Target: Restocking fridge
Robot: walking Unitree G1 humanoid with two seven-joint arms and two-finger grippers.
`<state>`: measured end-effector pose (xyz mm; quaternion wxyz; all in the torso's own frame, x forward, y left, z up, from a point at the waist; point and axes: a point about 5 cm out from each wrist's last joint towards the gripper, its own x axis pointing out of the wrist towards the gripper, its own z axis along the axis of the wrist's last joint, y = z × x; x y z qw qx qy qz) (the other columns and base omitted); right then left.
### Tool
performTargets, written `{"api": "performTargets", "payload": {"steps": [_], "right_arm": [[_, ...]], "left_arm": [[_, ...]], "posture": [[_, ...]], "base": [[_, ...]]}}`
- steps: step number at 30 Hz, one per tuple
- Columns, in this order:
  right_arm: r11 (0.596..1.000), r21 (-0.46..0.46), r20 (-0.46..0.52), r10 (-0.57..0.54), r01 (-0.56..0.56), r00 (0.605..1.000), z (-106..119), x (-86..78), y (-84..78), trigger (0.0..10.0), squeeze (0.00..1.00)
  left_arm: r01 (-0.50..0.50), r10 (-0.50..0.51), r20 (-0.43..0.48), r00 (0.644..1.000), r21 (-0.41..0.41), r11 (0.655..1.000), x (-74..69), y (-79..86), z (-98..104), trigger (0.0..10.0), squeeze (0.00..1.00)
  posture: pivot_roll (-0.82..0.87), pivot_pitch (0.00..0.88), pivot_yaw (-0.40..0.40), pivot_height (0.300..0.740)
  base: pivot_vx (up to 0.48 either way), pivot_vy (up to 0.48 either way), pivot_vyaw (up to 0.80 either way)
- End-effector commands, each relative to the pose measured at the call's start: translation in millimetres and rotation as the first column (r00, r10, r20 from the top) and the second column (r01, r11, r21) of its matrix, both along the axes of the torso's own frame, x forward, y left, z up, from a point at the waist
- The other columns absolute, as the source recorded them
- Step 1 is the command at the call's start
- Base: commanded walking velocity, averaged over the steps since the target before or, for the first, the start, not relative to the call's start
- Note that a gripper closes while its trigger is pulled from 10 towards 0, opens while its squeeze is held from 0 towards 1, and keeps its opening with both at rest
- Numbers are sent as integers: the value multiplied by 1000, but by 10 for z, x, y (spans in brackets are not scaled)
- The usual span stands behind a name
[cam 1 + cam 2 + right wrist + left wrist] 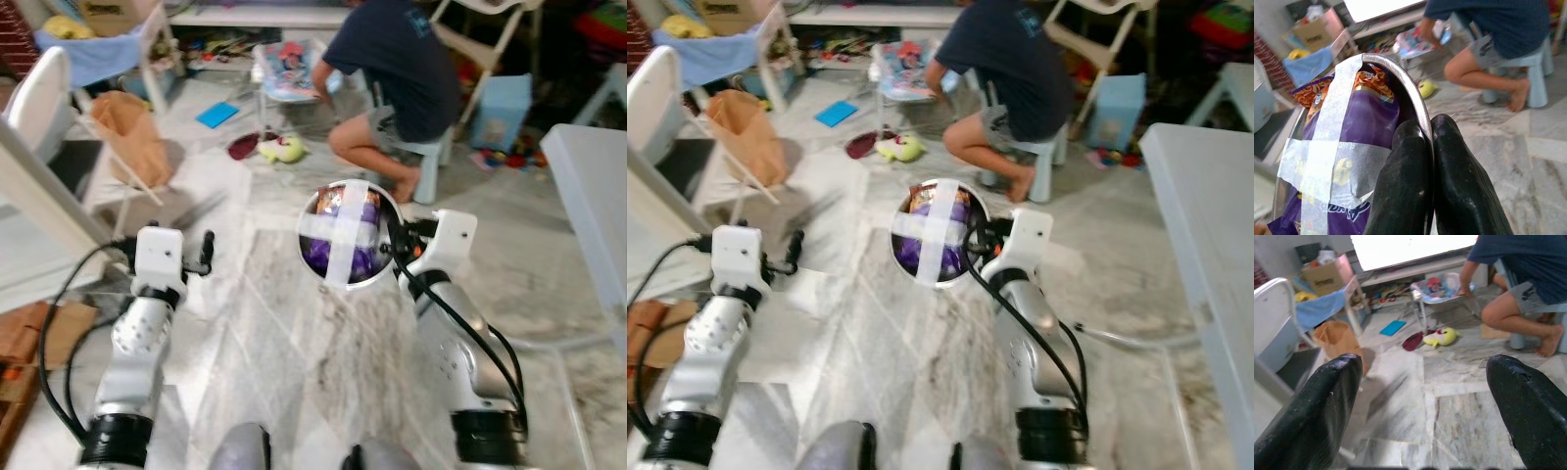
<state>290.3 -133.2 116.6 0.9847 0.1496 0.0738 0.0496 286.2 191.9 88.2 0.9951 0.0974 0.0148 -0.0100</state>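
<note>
A round metal bowl point(349, 233) sits at the centre of the left eye view, held up above the marble floor point(294, 343). It is packed with purple and orange snack packets point(1359, 122), strapped in by a cross of pale tape point(342, 237). The right gripper point(1427, 161) has its two black fingers pinched together on the bowl's rim, one on each side of the metal edge. The left gripper point(1425, 401), at lower left, holds nothing, its fingers spread wide apart. A person point(397, 69) sits on a small stool point(431, 157) at upper centre.
</note>
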Motion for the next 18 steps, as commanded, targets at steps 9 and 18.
{"api": "performTargets", "payload": {"steps": [9, 18], "right_arm": [[1000, -2, 24, -5, 5, 1000, 25, 1, -35, 10000, 0], [994, -66, 22, -86, 87, 996, -57, -134, -339, 10000, 0]], "left_arm": [[-44, 44, -8, 999, 12, 999, -34, 50, 8, 10000, 0], [-76, 76, -54, 996, 9, 997, -330, 148, -94, 10000, 0]], "posture": [[-3, 62, -23, 740], [17, 43, -20, 740]], "base": [[0, 123, 800], [0, 143, 800]]}}
